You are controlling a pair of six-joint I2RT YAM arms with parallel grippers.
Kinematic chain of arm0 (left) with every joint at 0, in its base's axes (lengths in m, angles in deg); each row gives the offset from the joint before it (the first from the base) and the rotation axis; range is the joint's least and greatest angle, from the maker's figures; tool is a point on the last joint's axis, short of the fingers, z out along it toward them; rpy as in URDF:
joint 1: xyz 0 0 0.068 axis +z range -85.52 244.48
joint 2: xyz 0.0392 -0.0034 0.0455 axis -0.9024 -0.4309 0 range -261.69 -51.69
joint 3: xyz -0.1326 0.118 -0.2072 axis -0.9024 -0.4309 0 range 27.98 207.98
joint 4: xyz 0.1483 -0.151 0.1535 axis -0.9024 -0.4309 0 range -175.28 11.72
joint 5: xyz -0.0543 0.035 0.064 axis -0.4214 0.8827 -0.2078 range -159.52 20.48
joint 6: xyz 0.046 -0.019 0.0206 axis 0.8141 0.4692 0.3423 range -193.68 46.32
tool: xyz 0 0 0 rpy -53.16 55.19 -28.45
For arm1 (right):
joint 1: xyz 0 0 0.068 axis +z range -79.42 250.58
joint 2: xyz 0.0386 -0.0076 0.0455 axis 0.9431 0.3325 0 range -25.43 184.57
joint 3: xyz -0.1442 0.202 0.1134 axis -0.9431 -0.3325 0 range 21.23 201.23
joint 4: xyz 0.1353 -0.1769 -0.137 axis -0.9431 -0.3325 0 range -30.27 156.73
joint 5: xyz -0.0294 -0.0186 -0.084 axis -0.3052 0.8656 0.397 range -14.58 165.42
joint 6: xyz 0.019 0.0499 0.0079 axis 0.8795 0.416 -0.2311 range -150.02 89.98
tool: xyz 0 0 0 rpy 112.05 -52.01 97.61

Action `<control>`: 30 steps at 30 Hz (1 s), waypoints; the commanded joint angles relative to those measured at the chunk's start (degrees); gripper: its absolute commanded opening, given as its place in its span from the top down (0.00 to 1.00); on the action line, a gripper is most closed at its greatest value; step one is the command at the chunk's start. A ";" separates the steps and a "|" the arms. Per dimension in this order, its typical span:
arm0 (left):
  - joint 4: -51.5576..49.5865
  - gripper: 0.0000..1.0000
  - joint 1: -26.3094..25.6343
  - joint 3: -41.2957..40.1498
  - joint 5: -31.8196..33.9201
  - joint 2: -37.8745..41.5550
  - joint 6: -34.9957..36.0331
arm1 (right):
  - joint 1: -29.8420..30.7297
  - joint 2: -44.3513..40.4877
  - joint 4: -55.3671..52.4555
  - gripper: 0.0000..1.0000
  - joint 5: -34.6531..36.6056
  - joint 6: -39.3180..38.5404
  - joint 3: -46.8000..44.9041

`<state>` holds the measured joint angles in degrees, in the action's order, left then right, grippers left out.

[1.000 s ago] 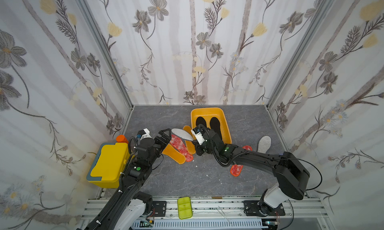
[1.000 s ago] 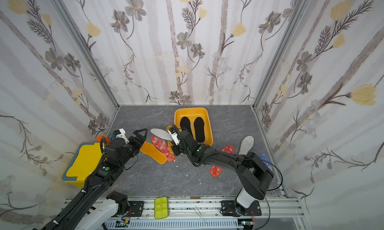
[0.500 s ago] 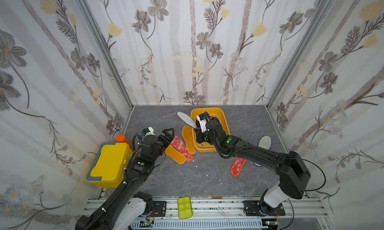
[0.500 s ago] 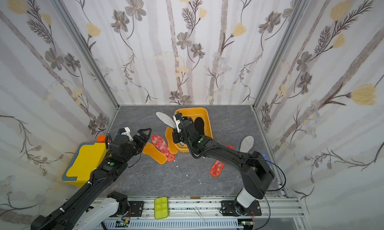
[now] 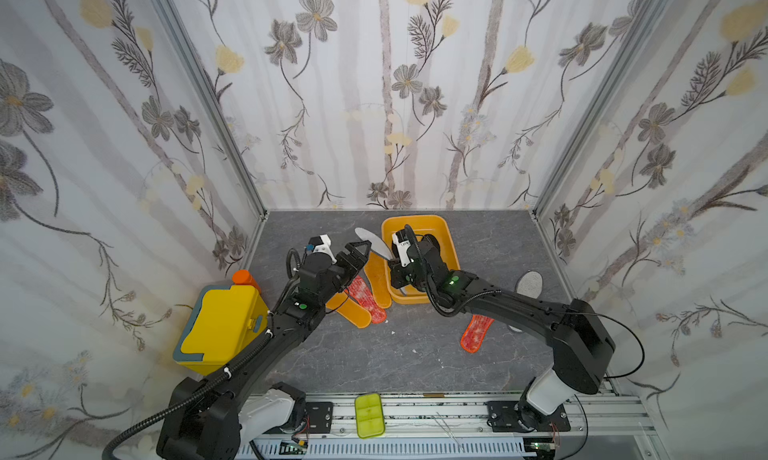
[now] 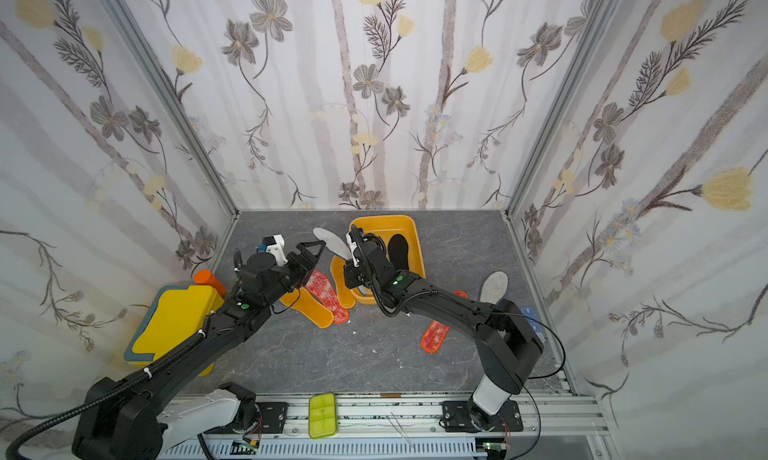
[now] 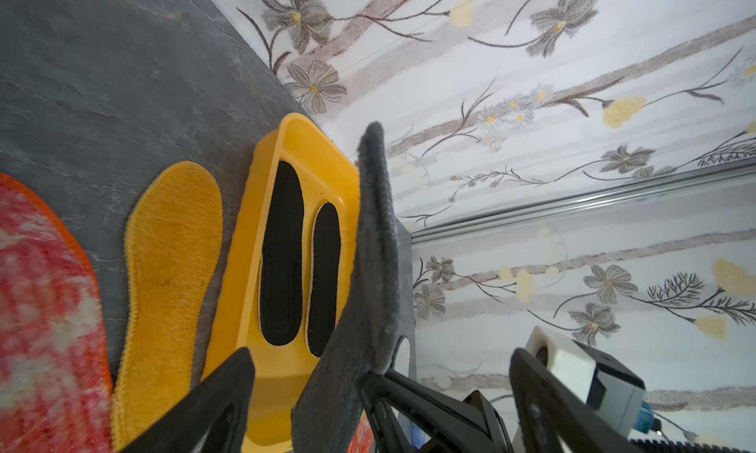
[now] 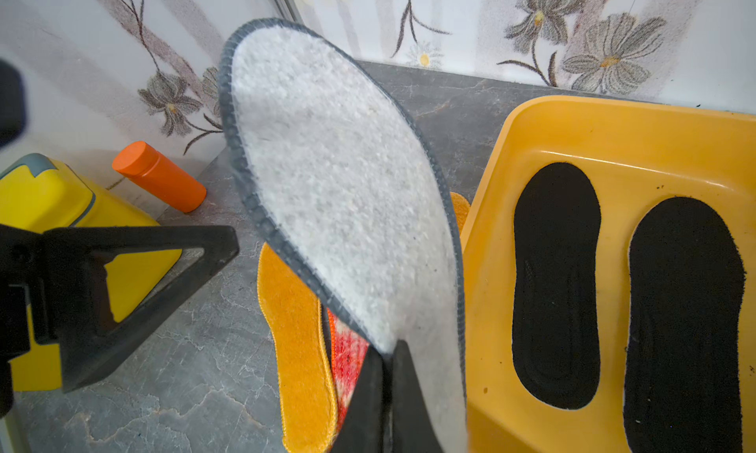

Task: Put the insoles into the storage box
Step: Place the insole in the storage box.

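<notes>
Right wrist view: the right gripper is seen pinched together on the heel end of one grey-white insole. This insole is held up in the air, tilted, just beside the long wall of the storage box on the left-arm side, and is not inside the box. Two black insoles are laid flat, side by side, on the box floor.

The left gripper is kept w/ jaws wide apart and nothing is clamped. It is placed near the same wall of the box, close to the held insole. In the left wrist view the held insole appears btw. its fingers, but whether it is touched cannot be told.

On the table, along that wall & just beside it, one orange-yellow insole is laid. Farther out from the box, a red-orange insole & a 2nd orange-yellow insole are laid, partly overlapped.

On the opposite side of the box, a 2nd grey-white insole & a 2nd red-orange insole are found, apart from the box and each partly covered by the right arm.

Well apart from the box on the left-arm side, a yellow lidded box & an orange cylinder are placed.
</notes>
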<state>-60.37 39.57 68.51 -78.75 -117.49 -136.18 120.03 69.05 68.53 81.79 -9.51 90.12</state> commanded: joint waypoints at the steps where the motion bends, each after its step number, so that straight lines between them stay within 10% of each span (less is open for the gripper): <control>1: 3.45 0.09 -1.18 1.62 0.00 -2.24 0.90 | 0.42 0.31 0.00 1.00 0.69 0.08 0.55; 30: 1.34 0.71 -2.15 5.00 2.08 -9.67 2.63 | 3.37 -2.15 0.13 1.00 3.30 -4.17 -0.41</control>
<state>-59.93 37.45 72.86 -76.65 -126.76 -134.74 123.35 67.52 67.79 84.68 -13.18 89.90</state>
